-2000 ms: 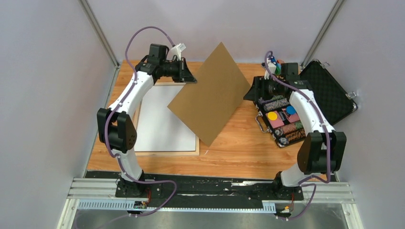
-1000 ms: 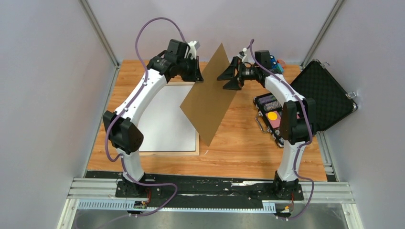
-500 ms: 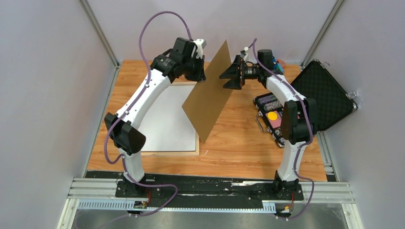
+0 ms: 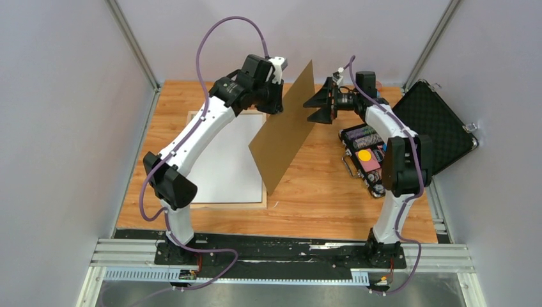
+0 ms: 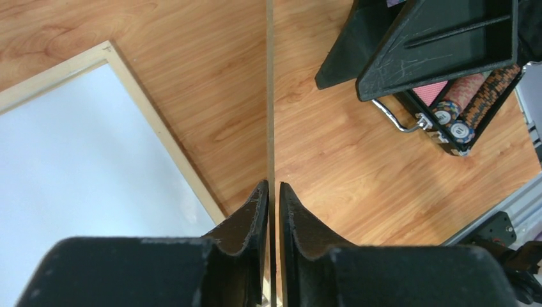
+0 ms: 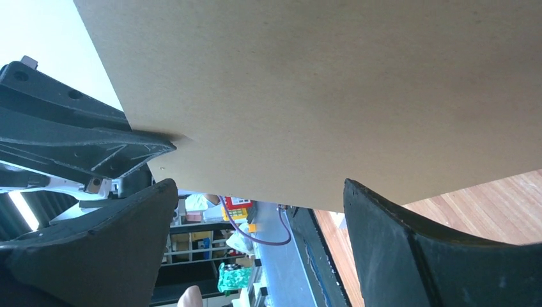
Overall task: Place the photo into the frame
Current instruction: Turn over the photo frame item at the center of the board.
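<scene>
Frame (image 4: 224,204) of pale wood lay flat on the left half of the table (image 4: 319,198), whitish face up, with the brown backing board (image 4: 284,131) standing on edge just to its right, lower corner down by the frame's near right corner. Left gripper (image 5: 273,187) had its fingers almost together on either side of the board's thin upper edge, though whether they pinched it could not be told. Right gripper (image 6: 260,185) was spread wide, facing the board's right-hand face and holding nothing.
</scene>
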Controlling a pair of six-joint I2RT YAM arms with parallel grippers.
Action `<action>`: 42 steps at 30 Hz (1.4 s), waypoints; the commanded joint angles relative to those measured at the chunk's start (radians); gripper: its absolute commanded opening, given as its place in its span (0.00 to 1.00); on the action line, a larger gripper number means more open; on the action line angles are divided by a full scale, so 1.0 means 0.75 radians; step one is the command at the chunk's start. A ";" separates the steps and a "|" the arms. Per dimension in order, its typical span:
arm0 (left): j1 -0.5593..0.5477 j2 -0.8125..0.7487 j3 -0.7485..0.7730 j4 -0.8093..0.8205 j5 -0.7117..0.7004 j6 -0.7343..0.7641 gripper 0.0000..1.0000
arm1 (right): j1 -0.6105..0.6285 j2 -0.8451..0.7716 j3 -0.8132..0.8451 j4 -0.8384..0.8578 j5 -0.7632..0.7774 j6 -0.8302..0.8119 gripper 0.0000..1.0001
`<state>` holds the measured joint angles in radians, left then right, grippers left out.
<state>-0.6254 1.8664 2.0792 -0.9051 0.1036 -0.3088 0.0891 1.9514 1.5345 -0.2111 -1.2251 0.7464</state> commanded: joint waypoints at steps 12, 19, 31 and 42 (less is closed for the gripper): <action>-0.132 -0.088 -0.008 0.146 0.031 -0.046 0.58 | -0.031 -0.230 -0.082 0.036 -0.024 0.004 0.99; -0.226 -0.120 -0.067 0.188 0.082 -0.059 0.64 | -0.059 -0.338 -0.148 0.036 0.013 -0.002 1.00; -0.349 -0.115 -0.076 0.206 0.082 -0.028 0.79 | -0.103 -0.579 -0.297 -0.075 0.205 -0.080 1.00; -0.349 -0.175 -0.075 0.181 -0.006 0.055 0.89 | -0.105 -0.683 -0.446 -0.254 0.521 -0.251 0.95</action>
<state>-0.8848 1.8114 2.0098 -0.7883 0.1326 -0.3099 0.0124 1.4681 1.2308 -0.3641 -0.9382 0.6079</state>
